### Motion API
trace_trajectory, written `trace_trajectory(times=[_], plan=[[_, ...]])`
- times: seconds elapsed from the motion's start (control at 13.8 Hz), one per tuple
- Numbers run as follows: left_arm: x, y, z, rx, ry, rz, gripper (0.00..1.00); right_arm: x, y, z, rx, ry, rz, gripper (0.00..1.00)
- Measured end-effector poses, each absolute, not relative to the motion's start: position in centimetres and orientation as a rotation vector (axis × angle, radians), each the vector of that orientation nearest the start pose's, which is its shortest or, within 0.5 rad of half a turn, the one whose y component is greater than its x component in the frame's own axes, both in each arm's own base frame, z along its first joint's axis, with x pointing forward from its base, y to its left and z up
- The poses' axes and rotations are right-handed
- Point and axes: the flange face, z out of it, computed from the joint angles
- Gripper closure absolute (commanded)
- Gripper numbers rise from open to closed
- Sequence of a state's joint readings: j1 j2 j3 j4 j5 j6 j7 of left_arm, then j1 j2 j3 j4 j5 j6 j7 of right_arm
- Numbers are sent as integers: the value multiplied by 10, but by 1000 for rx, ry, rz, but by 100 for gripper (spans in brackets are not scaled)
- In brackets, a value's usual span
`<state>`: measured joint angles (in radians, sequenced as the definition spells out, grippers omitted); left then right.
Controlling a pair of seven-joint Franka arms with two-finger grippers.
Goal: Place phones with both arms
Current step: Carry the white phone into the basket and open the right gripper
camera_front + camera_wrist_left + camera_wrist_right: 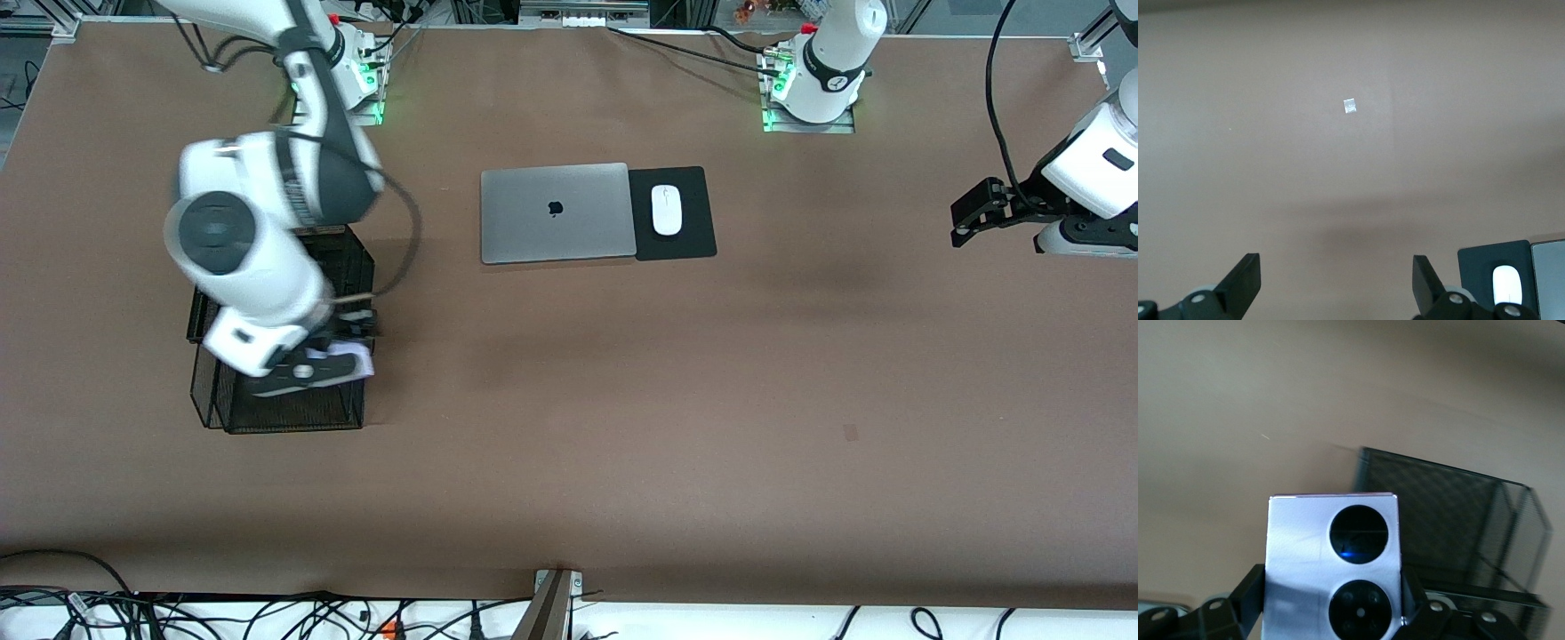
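My right claw [1331,600] pinches the lavender-white phone [1333,567] by its edges, up over the black mesh organizer [293,404] at my right arm's end of the brown worktop [622,400]. My left claw [1337,283] waits spread over bare worktop, the white mouse [1507,287] on its black pad [1478,270] beside it.

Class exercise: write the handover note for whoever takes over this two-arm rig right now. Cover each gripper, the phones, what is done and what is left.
Right gripper: shut on the lavender-white phone, held over the black mesh basket at the right arm's end of the table.
Left gripper: open and holding nothing, waiting over bare table at the left arm's end.
Other phones: not in view.
Left to do: set this phone down; placement not yet done.
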<state>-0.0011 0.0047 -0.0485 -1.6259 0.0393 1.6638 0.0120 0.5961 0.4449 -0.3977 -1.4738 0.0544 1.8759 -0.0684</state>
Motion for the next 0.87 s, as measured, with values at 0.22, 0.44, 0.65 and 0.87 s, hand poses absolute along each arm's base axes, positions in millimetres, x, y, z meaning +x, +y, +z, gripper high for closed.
trace_trajectory(times=[0.22, 0.44, 0.65, 0.87], plan=[[563, -24, 604, -3101, 100, -52, 0, 655, 106, 427, -3178, -534, -42, 51], [563, -24, 604, -3101, 100, -51, 0, 660, 71, 399, -3134, -510, -106, 51], [563, -24, 604, -3101, 100, -50, 0, 671, 62, 354, -3110, -394, -141, 51], [563, -24, 604, -3101, 100, -45, 0, 677, 61, 301, -3097, -300, -135, 51]])
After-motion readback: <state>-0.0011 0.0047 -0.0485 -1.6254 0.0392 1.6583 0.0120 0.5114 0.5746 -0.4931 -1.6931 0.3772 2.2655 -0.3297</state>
